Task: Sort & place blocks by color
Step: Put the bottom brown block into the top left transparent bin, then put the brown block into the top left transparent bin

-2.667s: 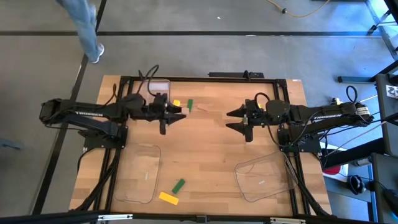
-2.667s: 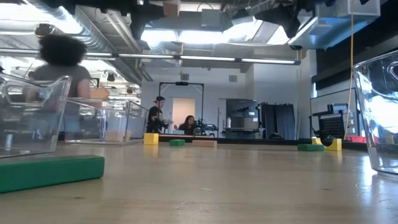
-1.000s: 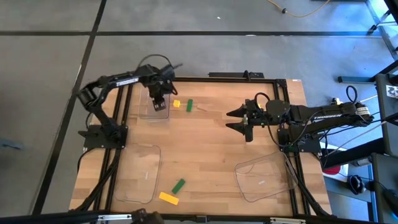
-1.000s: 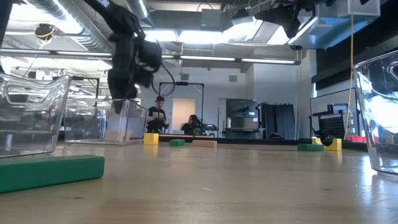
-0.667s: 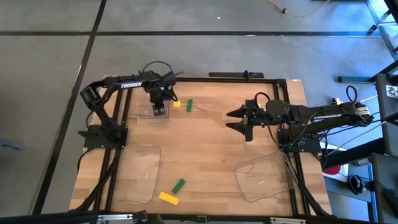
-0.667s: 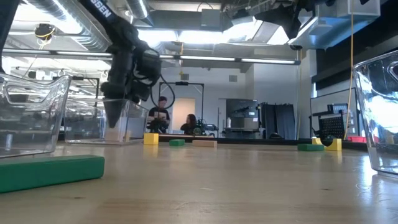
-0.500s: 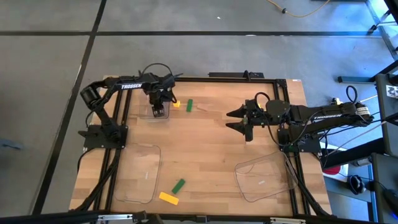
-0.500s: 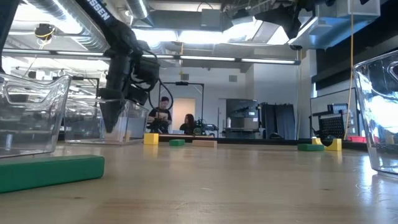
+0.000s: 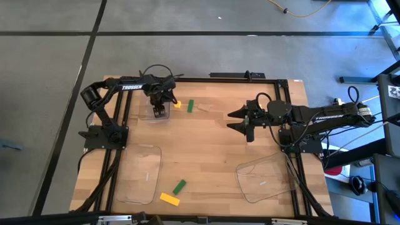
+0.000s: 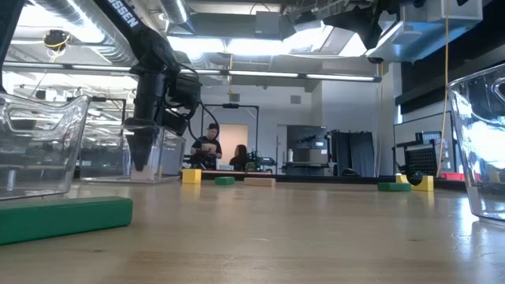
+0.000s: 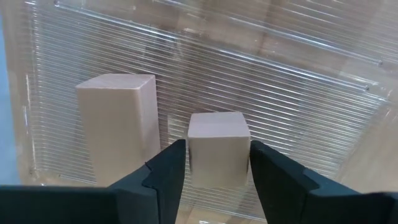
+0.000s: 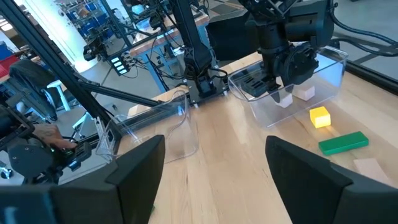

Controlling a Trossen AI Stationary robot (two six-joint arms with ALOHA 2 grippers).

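The left gripper [image 11: 211, 177] was releasing a tan wooden block [image 11: 217, 149] from its opening fingers [image 11: 163, 174] inside the far-left clear tray [image 9: 155, 114], beside a second tan block [image 11: 118, 127]. The block looked light, rigid and smooth, best pinched across its flat sides. Yellow [image 9: 177, 104] and green [image 9: 190, 105] blocks lay just right of the tray. The right gripper [image 9: 239, 120] waited mid-table, fingers spread.

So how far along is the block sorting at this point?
Done: one tan block stands in the far tray. Now: the left gripper is releasing a second tan block inside that tray. Left: yellow and green blocks near it, another green and yellow up front. The right gripper waits open mid-table.
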